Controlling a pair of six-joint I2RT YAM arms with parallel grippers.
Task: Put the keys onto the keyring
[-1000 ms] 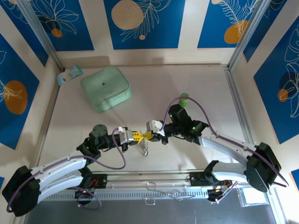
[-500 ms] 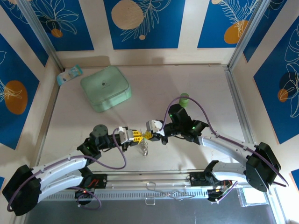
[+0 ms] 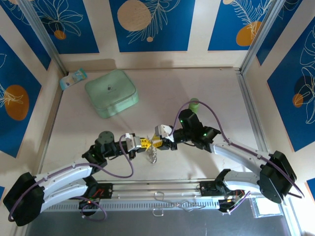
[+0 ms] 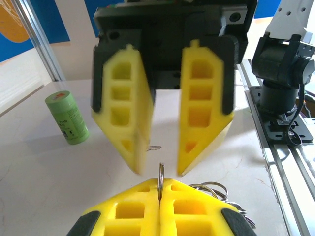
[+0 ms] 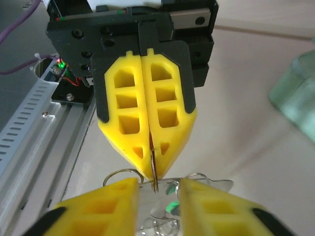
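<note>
My left gripper (image 4: 160, 183) is shut on a thin silvery ring (image 4: 161, 173) of the keyring, held edge-on between its yellow fingertips. More of the keyring's loops (image 4: 212, 189) hang off to the right. In the top view the keyring bundle (image 3: 151, 156) dangles below the left gripper (image 3: 143, 143) and the right gripper (image 3: 157, 142), which meet tip to tip. My right gripper (image 5: 158, 186) is open, its fingers on either side of the held ring (image 5: 154, 173). Green bits of the keys (image 5: 172, 207) show among the rings beneath. A small metal blade (image 4: 153, 147) lies on the table beyond.
A green cylinder (image 3: 194, 103) stands upright behind the right arm, also in the left wrist view (image 4: 67, 117). The mint-green square box (image 3: 111, 92) sits at the back left, with a small packet (image 3: 74, 77) near the wall. A metal rail (image 3: 162, 189) runs along the near edge.
The right gripper's jaws have opened; they were shut tip to tip against the left gripper before. The left gripper still holds the ring in the same place.
</note>
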